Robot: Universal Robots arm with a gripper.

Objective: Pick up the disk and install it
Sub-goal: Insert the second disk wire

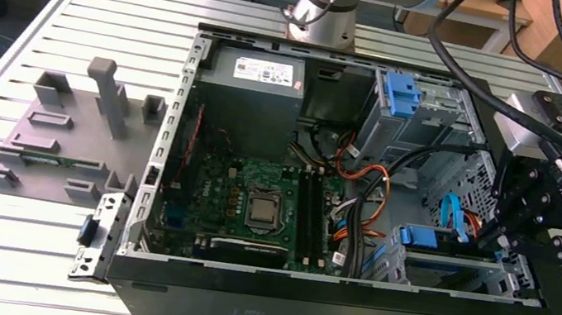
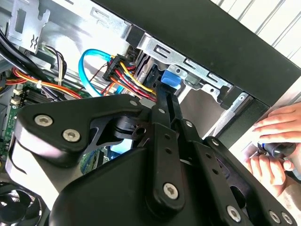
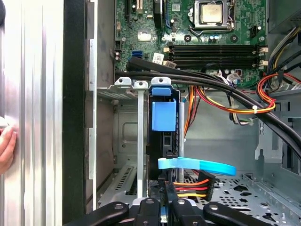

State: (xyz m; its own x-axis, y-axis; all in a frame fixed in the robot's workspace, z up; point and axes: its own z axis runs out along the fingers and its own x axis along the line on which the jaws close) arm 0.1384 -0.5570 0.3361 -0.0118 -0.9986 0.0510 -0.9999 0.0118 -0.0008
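The disk [image 3: 164,146] stands edge-on in the metal drive cage [image 3: 140,141] at the case's front corner, its blue bracket tab [image 3: 163,115] facing the motherboard. In the exterior view the blue bracket [image 1: 432,237] sits in the cage [image 1: 454,271] at the exterior view's right. My gripper [image 1: 512,236] hangs at the cage's outer end. In both wrist views its black fingers [image 3: 175,207] lie close together along the disk's near edge and reach to the disk's cable end. The gripper [image 2: 165,101] looks shut on the disk.
A blue data cable [image 3: 197,166] and red-yellow power wires [image 3: 190,184] cross beside the disk. Thick black cables [image 3: 211,84] run over the motherboard [image 1: 251,203]. The power supply [image 1: 257,79] and a blue latch [image 1: 403,92] sit at the back. A person's hand [image 2: 277,125] rests outside the case.
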